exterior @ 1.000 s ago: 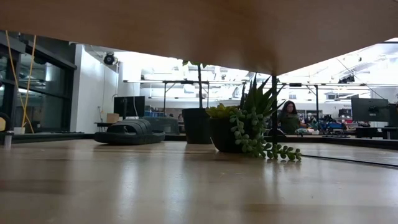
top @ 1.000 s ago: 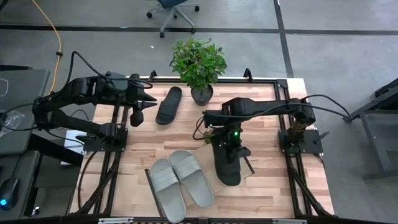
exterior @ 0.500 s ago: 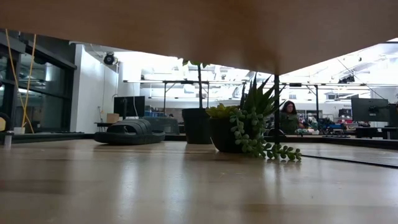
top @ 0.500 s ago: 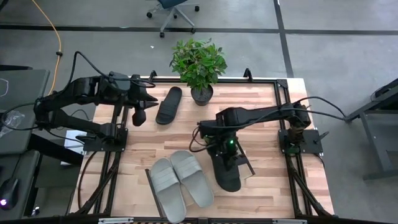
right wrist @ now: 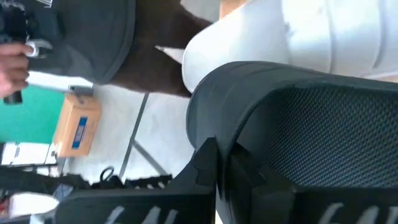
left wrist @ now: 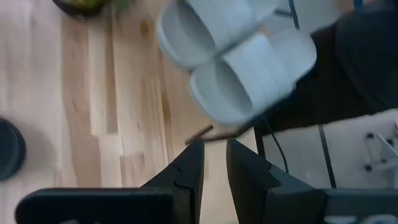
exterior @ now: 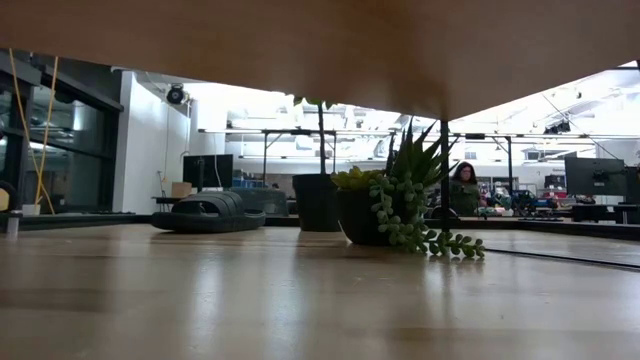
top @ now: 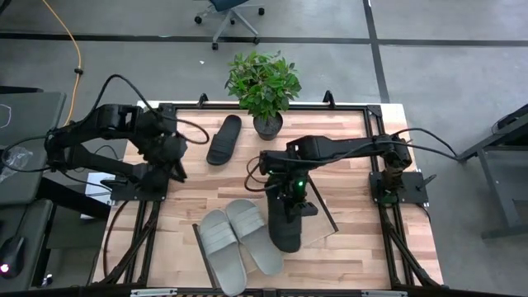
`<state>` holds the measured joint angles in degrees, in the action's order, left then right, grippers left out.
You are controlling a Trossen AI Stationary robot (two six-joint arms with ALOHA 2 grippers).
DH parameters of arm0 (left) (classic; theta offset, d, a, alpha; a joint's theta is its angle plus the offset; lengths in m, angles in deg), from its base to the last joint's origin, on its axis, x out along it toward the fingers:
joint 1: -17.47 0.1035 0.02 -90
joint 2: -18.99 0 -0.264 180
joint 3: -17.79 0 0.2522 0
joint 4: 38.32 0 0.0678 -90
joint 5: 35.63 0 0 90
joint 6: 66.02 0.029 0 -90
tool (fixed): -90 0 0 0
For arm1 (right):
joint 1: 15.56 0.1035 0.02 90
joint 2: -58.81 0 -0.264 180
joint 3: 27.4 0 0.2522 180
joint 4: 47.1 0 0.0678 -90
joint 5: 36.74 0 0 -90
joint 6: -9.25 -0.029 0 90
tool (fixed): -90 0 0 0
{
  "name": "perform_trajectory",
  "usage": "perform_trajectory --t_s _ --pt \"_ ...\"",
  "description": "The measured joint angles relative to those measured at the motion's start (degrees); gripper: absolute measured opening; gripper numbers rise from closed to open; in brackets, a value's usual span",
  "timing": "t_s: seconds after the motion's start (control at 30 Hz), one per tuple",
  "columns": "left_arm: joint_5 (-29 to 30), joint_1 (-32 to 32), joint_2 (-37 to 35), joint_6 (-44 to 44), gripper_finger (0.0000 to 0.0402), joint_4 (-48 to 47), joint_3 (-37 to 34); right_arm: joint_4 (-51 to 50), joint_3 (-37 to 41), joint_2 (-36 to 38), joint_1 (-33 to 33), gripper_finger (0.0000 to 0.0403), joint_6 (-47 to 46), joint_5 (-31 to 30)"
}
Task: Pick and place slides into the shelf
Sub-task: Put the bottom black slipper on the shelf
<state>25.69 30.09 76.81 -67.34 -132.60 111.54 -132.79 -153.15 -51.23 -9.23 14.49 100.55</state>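
My right gripper (top: pixel 290 188) is shut on a black slide (top: pixel 285 223), which lies lengthwise over the shelf (top: pixel 327 216), right beside the two light grey slides (top: pixel 239 237). The grey pair rests sole-down on the shelf, side by side. The second black slide (top: pixel 224 139) lies sole-down on the tabletop near the potted plant; the low view shows it too (exterior: pixel 208 213). My left gripper (top: pixel 175 161) hovers by the table's left edge, its fingers nearly together, holding nothing (left wrist: pixel 214 155). Its view looks down on the grey slides (left wrist: pixel 242 62). My right gripper pinches the black slide's rim (right wrist: pixel 249 134) about midway along, at the strap, one finger (right wrist: pixel 206 163) on each side of the edge. It comes from above, slanting down from the far side. Whether the slide's near end (top: pixel 285 246) touches the shelf, I cannot tell.
A leafy potted plant (top: pixel 264 87) stands at the table's far edge, close to the loose black slide. The low view shows a second pot with a trailing succulent (exterior: pixel 395 215). A person (exterior: pixel 465 188) sits in the room behind. Bare tabletop (top: pixel 355 140) lies at the far right.
My right gripper has carried the black slide toward the table's left and a little nearer, from the shelf's right part to just beside the grey pair. My left gripper has drawn back toward the table's left edge and tipped downward.
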Motion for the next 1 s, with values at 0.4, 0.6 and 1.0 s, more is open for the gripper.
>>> perform_trajectory --t_s 0.4,0.6,1.0 --pt "2.9 -4.9 0.4 0.0 0.0058 -0.6 0.0 -2.4 0.0 0.0 0.1 0.0000 -1.1 -0.3" --pt "3.0 -4.8 0.3 -0.4 0.0058 0.1 0.0 -4.1 0.0 -0.2 0.6 0.0000 -0.2 -0.2" --pt "3.0 -4.8 0.3 -0.2 0.0058 0.1 0.0 -3.1 0.0 -1.8 2.4 0.0071 0.5 -2.6"
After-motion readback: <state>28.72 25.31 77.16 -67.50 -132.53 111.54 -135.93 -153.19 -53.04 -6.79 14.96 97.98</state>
